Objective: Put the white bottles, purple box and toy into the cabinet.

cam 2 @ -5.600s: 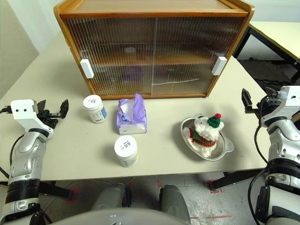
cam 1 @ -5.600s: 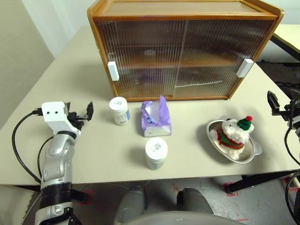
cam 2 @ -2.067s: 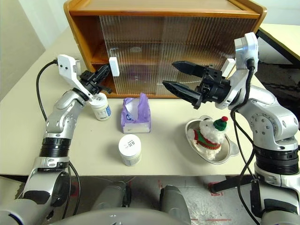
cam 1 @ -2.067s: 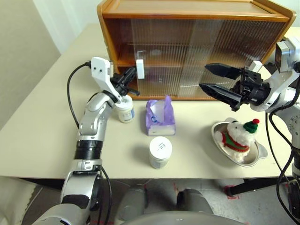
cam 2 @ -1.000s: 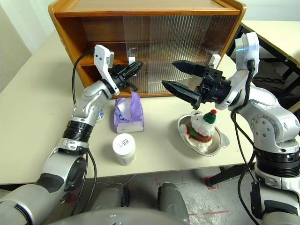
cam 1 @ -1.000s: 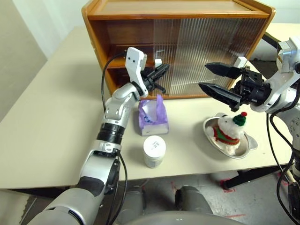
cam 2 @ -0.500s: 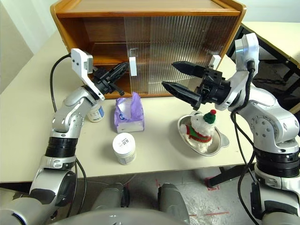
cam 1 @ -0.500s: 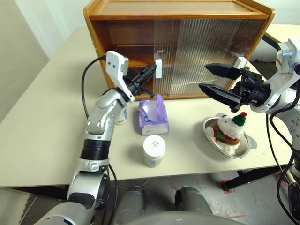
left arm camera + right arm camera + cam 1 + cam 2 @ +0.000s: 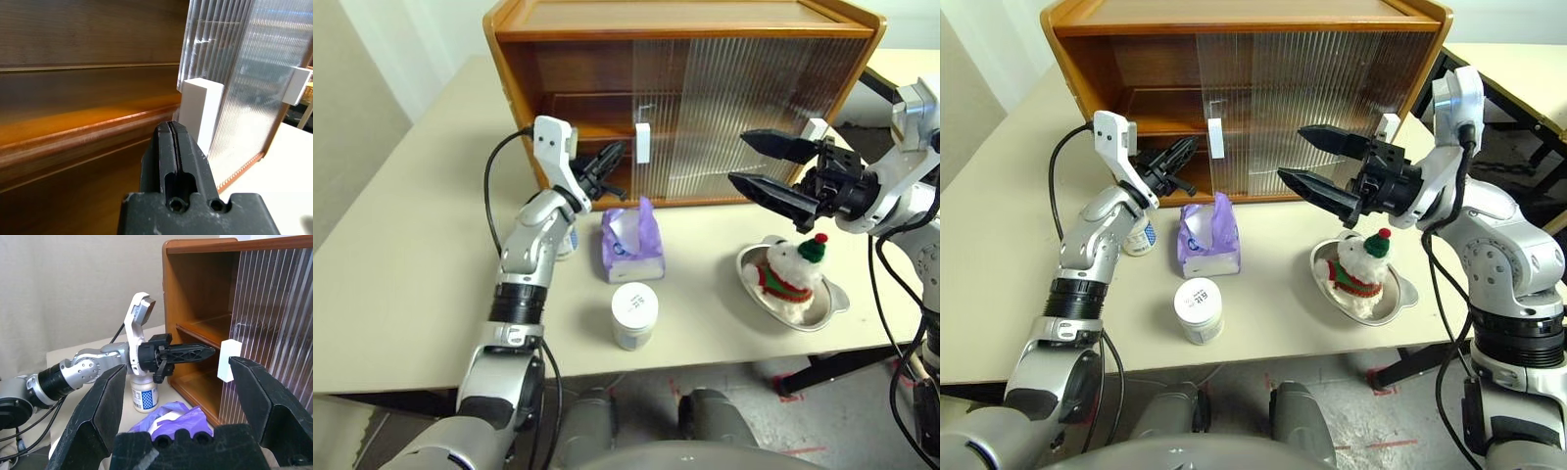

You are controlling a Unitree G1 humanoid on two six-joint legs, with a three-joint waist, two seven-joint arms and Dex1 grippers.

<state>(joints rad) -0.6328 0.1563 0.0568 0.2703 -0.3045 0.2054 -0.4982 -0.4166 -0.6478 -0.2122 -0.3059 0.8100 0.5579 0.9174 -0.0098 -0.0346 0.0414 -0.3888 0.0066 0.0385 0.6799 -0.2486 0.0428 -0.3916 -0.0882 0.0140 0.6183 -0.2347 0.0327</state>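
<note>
Lilac box (image 9: 630,245), honey-brown ribbed-door cabinet (image 9: 558,59)

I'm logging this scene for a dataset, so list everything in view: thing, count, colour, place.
cabinet: one, honey-brown wood, back of the table, left side open.
sliding doors: ribbed, translucent, covering the cabinet's middle and right.
handles: two, white blocks, one at the open door's edge, one at the cabinet's right end.
jars: two, white; one at the table's front, one behind the left arm.
tissue pack: one, purple, before the cabinet.
bear: one, white with green hat, in the dish.
dish: one, silver, right of table.
tables: two, beige.
left pincer: black, shut, at the open side.
right pincer: black, open, above the bear.
</note>
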